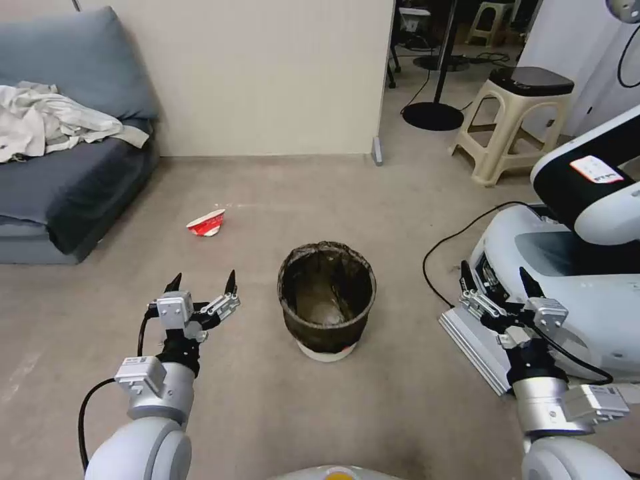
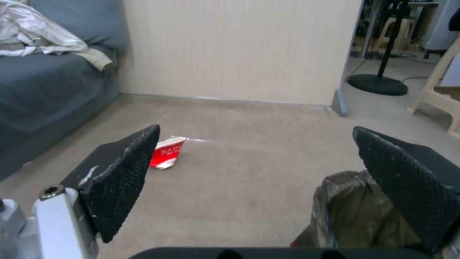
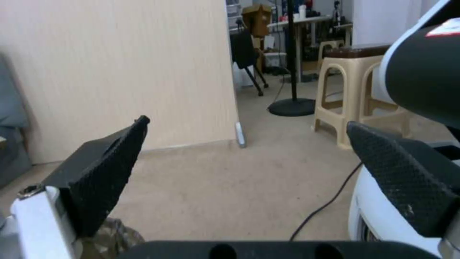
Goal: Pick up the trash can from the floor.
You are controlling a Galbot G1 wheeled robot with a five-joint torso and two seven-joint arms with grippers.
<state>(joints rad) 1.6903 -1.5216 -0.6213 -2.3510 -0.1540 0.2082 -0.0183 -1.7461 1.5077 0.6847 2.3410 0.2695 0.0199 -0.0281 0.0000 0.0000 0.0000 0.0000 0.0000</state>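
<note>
The floor [image 1: 280, 200] is bare beige. On it, between the two arms, the trash can [image 1: 327, 299] stands upright, its dark bag lining showing nothing inside. Left gripper [image 1: 203, 283] and right gripper [image 1: 495, 277] hover beside it, fingers spread, touching nothing.

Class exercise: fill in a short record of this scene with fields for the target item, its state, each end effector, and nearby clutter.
target: small round white plastic trash can lined with a dark bag
state: upright on the beige-grey floor, ungrasped
left end effector: open, left of the can, apart from it
right end effector: open, right of the can, apart from it
clutter: crushed red-and-white paper cup on the floor beyond the left end effector
</note>
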